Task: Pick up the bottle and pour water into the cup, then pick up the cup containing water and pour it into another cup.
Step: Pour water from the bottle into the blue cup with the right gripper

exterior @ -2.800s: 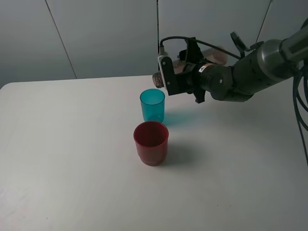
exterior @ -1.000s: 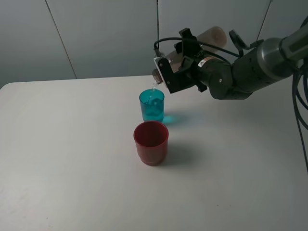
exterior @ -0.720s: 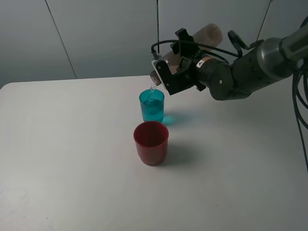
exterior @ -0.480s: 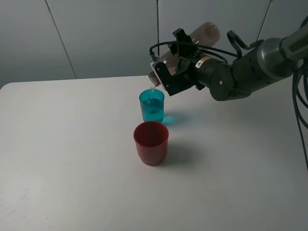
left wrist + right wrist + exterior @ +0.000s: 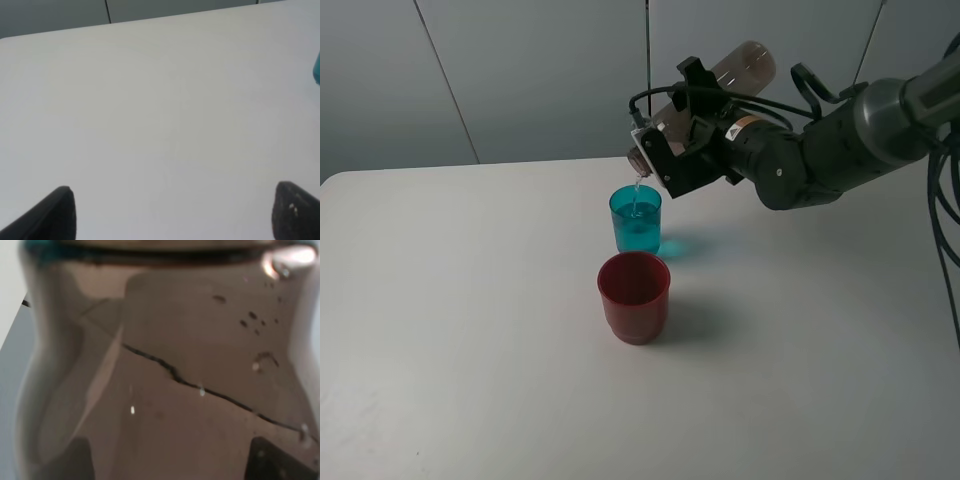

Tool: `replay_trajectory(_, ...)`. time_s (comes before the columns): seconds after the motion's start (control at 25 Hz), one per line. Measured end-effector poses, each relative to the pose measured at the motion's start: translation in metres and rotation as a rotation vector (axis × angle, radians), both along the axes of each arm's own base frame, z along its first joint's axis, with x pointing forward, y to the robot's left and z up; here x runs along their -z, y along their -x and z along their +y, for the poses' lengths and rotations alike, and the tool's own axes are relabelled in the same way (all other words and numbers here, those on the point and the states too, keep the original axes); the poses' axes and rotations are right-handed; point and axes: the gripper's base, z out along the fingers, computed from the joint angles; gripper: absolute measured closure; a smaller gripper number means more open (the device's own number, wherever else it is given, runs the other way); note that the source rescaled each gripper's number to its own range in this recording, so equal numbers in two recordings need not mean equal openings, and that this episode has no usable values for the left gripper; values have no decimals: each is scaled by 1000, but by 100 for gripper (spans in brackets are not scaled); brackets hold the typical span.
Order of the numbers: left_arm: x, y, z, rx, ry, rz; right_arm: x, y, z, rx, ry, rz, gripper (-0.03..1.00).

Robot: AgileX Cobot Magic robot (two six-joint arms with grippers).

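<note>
Exterior high view shows me the right jaws clamped around the bottle (image 5: 740, 68), which is tipped neck-down with its mouth just above the teal cup (image 5: 636, 222). A thin stream of water (image 5: 637, 185) falls into that cup. The teal cup stands upright on the bench (image 5: 470, 350), with the red cup (image 5: 634, 297) just in front, nearer the camera. On the left wrist camera my left jaws stand wide apart over the bench, holding nothing.

Smoky brown bottle (image 5: 742, 67), teal cup (image 5: 636, 222), red cup (image 5: 634, 297)
</note>
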Motion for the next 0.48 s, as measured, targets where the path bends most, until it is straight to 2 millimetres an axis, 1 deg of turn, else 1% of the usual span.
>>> replay_trajectory(0.48,0,0,0,0,0,0,0,0,0,-6,3,-6,96)
